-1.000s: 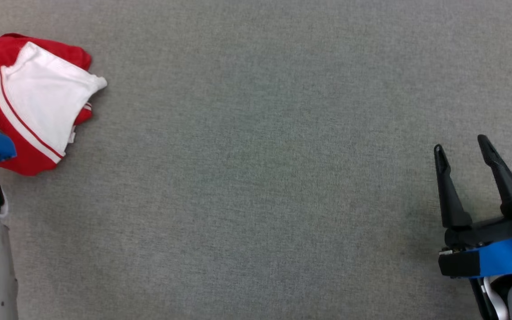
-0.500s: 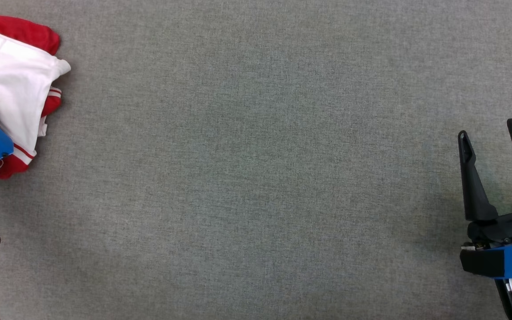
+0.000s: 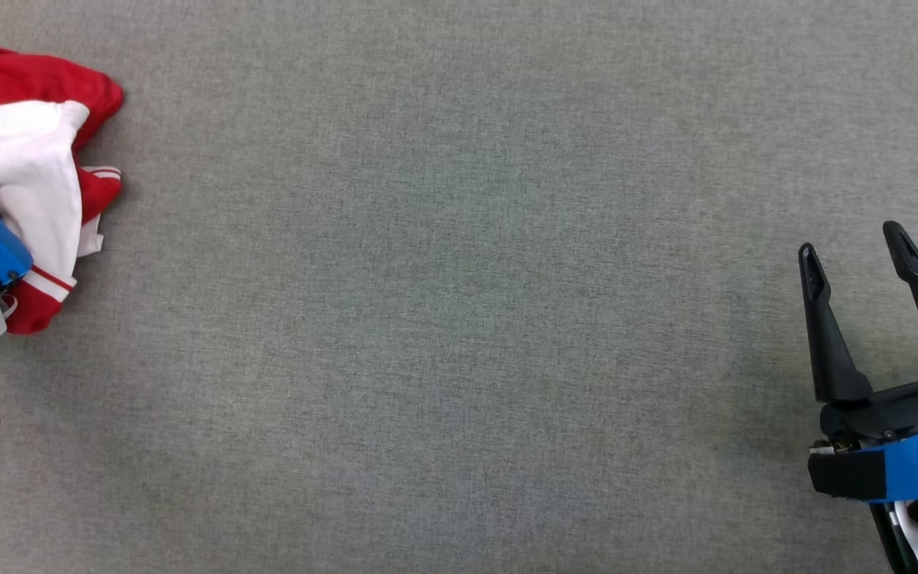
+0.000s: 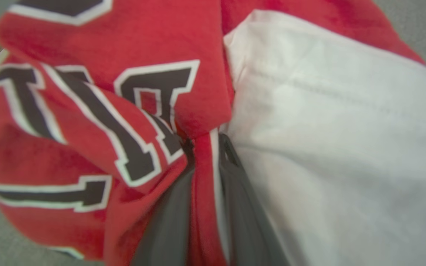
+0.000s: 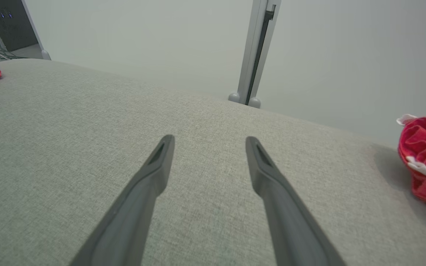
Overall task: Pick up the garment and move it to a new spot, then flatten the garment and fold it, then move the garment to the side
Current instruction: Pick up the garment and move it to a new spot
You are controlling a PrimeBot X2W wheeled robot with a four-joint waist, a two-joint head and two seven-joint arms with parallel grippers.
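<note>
Two hands are in view. The left hand [image 4: 207, 147] is almost closed, and its fingers [image 4: 168, 221] pinch a red fold of the garment [image 4: 124, 55] with a white stripe between them. In the left wrist view the red cloth with black letters, edged in white, is bunched on the left of the fingers, and a white part of the garment lies on their right.

In the head view the garment [image 3: 21, 159] is a crumpled red and white heap at the far left edge of the grey desk [image 3: 459, 319]. The blue body of the left hand covers its lower left part.

The right hand [image 3: 850, 243] is at the lower right of the head view, well apart from the garment. Its fingers stand wide apart and hold nothing; only bare desk is between them in the right wrist view.
</note>
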